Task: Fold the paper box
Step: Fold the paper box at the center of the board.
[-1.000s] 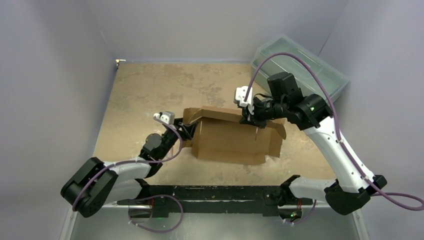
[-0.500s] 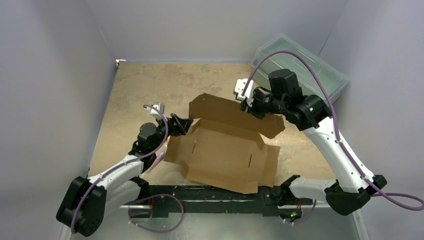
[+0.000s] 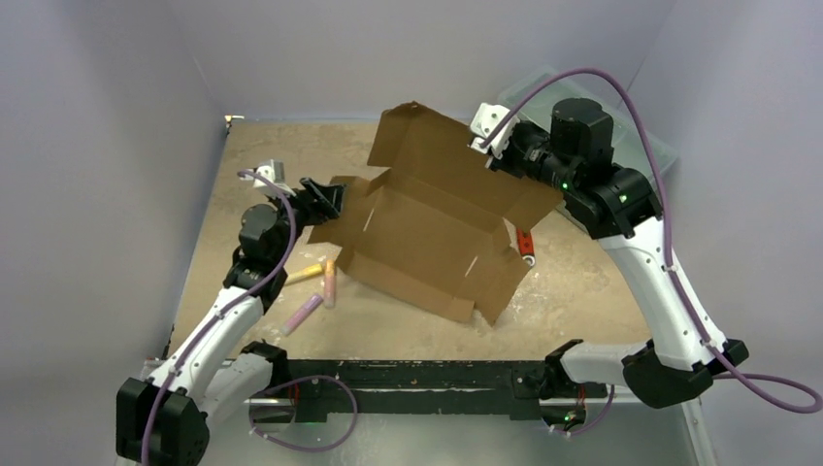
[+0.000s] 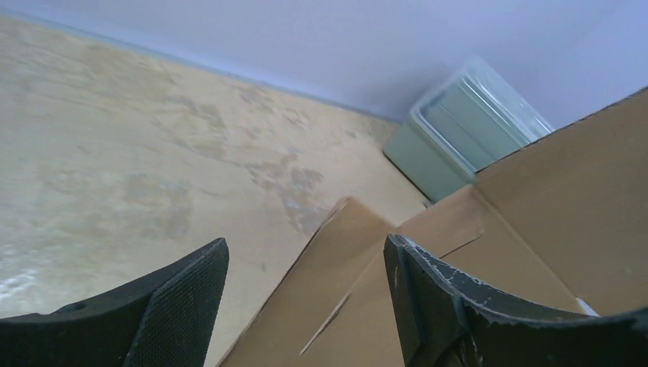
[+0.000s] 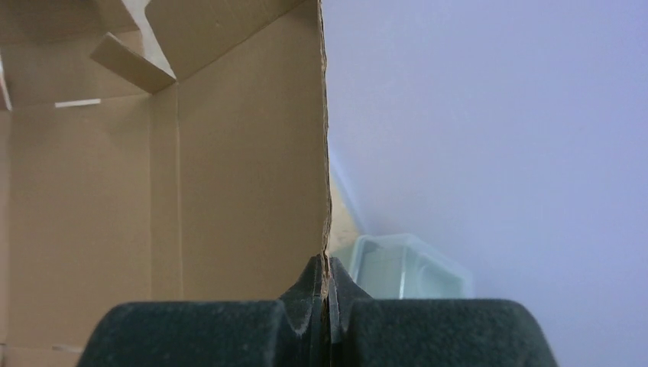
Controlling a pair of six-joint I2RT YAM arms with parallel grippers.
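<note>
The paper box (image 3: pixel 427 233) is a brown cardboard sheet, partly formed and tilted up off the table, with its lid panel raised toward the back wall. My right gripper (image 3: pixel 487 144) is shut on the lid's upper edge. In the right wrist view the cardboard edge (image 5: pixel 229 168) runs straight into the pinched pads of that gripper (image 5: pixel 327 264). My left gripper (image 3: pixel 325 199) is open at the box's left side flap. In the left wrist view its fingers (image 4: pixel 306 245) stand wide apart, and the flap (image 4: pixel 344 260) lies between and beyond them without being gripped.
A translucent grey-green plastic toolbox (image 3: pixel 641 146) stands at the back right corner. Yellow (image 3: pixel 309 273), orange (image 3: pixel 330 282) and purple (image 3: pixel 302 313) pens lie on the table left of the box. A red tool (image 3: pixel 525 243) lies at its right. Walls close in on three sides.
The right gripper has lifted the lid up and toward the back, tilting the whole box. The left gripper has opened and moved left and back. The pens and red tool have come into view.
</note>
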